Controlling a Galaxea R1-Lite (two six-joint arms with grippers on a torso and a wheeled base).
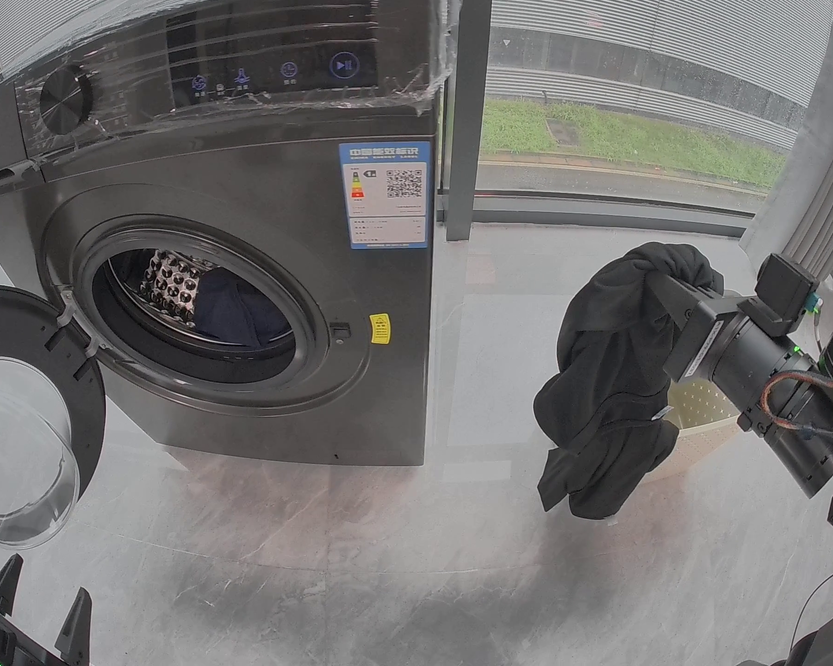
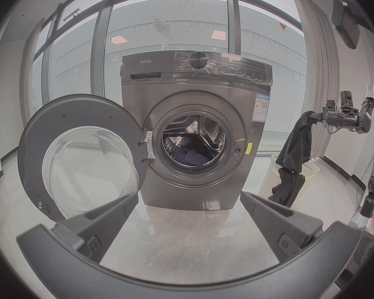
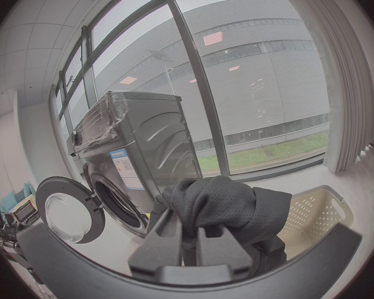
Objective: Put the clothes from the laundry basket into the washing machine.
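Observation:
A black garment (image 1: 620,363) hangs above the floor from my right gripper (image 1: 662,293), which is shut on its top fold. Its lower end droops in front of the cream laundry basket (image 1: 703,409). In the right wrist view the fingers (image 3: 220,246) pinch the bunched black garment (image 3: 224,204), with the basket (image 3: 316,216) behind. The grey washing machine (image 1: 250,187) stands to the left with its round door (image 1: 18,418) swung open. Dark blue clothing (image 1: 236,312) lies in the drum. My left gripper (image 1: 39,603) sits low at the near left, open and holding nothing, facing the machine (image 2: 195,138).
Glossy grey floor stretches between the machine and the basket. A window wall with a dark pillar (image 1: 467,94) runs behind, and a grey curtain (image 1: 814,187) hangs at the far right. The open door (image 2: 79,154) juts out on the machine's left side.

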